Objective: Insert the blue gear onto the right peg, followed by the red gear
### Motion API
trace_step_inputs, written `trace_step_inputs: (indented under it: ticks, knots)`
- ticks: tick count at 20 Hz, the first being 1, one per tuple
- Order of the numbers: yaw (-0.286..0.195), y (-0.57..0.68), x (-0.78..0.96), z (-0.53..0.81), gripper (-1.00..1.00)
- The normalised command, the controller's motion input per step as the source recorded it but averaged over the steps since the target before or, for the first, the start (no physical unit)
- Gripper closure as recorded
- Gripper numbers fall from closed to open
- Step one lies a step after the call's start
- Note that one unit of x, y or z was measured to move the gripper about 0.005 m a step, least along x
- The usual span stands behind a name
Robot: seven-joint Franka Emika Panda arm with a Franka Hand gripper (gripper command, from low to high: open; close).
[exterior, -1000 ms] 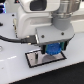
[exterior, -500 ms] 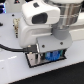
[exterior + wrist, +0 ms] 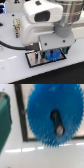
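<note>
Exterior view: gripper (image 3: 48,52) clenched on the blue gear (image 3: 50,55), directly above it, low over the plate (image 3: 31,60) near its right end. Peg hidden.

Wrist view: gear's hub hole (image 3: 57,121) shows a dark pin inside, prob. the right peg; looks roughly lined up.

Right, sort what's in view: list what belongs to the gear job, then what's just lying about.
Job:
- blue gear
- claw, around the gear
- plate under the gear
(red gear and right peg not visible)

Lying about:
- black cable, at the exterior view's left
- green object, beside the plate in the wrist view
</note>
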Motion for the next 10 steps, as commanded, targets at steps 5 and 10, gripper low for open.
trace_step_inputs:
  ticks: [5, 10]
  knots:
    - [0.0, 0.2, -0.49, 0.3, -1.0]
    - [0.0, 0.41, -0.6, 0.04, -1.0]
